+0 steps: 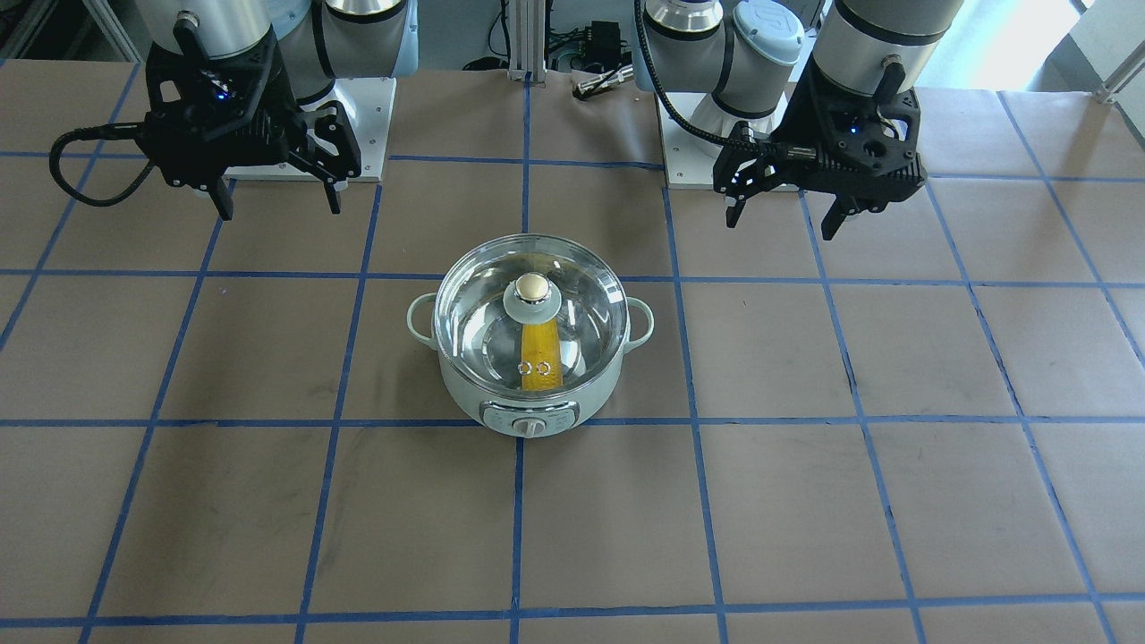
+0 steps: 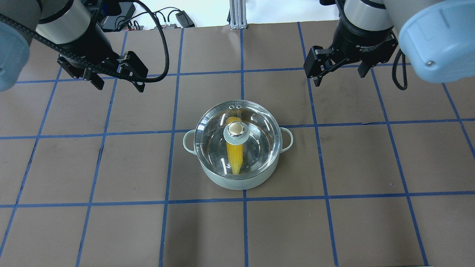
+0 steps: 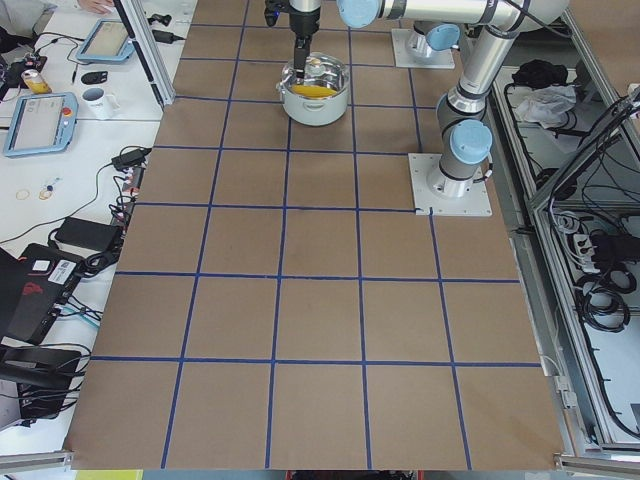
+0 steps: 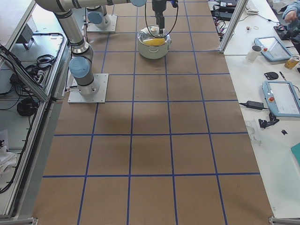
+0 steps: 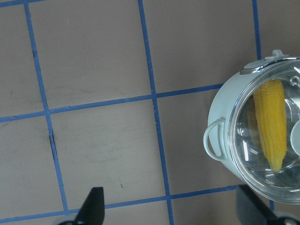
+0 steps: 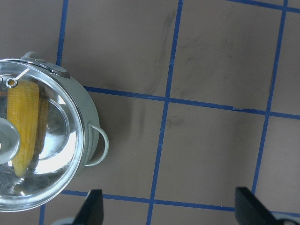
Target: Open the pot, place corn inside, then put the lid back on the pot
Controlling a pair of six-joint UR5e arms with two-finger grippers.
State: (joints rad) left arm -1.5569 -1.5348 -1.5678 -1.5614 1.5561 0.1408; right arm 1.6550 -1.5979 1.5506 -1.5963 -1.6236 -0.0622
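The mint-green pot (image 1: 528, 404) stands at the table's middle, its control knob facing away from the robot. The glass lid (image 1: 586, 304) sits closed on it, gold-capped knob on top. The yellow corn (image 1: 540, 347) lies inside, seen through the glass. In the overhead view the pot (image 2: 237, 183), lid (image 2: 261, 139) and corn (image 2: 235, 157) show the same. My left gripper (image 2: 120, 88) is open and empty, raised behind and to the left of the pot. My right gripper (image 2: 339, 78) is open and empty, behind and to the right. Both wrist views show the corn (image 5: 272, 122) (image 6: 23, 122) under the lid.
The table is brown paper marked with a blue tape grid (image 2: 243, 196). The two arm bases (image 1: 358, 98) (image 1: 689, 143) stand along the robot's edge. Side benches with tablets, mugs and cables (image 3: 60, 110) lie beyond the table.
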